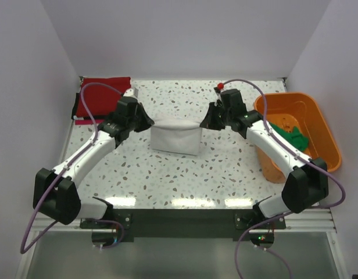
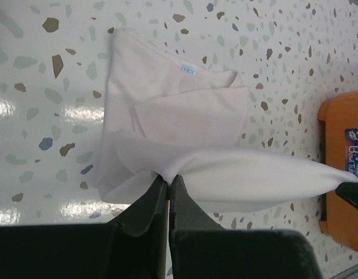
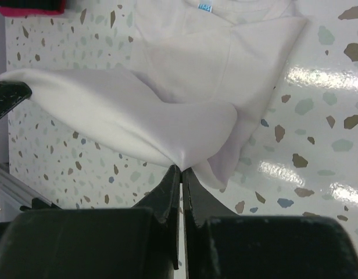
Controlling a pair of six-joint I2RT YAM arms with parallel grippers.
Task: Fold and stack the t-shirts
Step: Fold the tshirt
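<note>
We had the white t-shirt [image 1: 176, 138] at mid-table between both arms. The left gripper [image 2: 169, 178] was clamped shut on one end of its near edge and the right gripper [image 3: 182, 169] on the other, so that edge hung raised and taut while the rest lay on the speckled table [image 1: 185, 180]. The red t-shirt [image 1: 103, 96] lay at the far left corner, and a green t-shirt [image 1: 292, 137] sat in the orange tub [image 1: 318, 125] on our right.

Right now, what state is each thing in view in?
white t-shirt, partly folded, one edge lifted
red t-shirt, folded flat, far left corner
orange tub, upright, on the right
green t-shirt, crumpled inside orange tub
left end effector, shut on white t-shirt
right end effector, shut on white t-shirt
</note>
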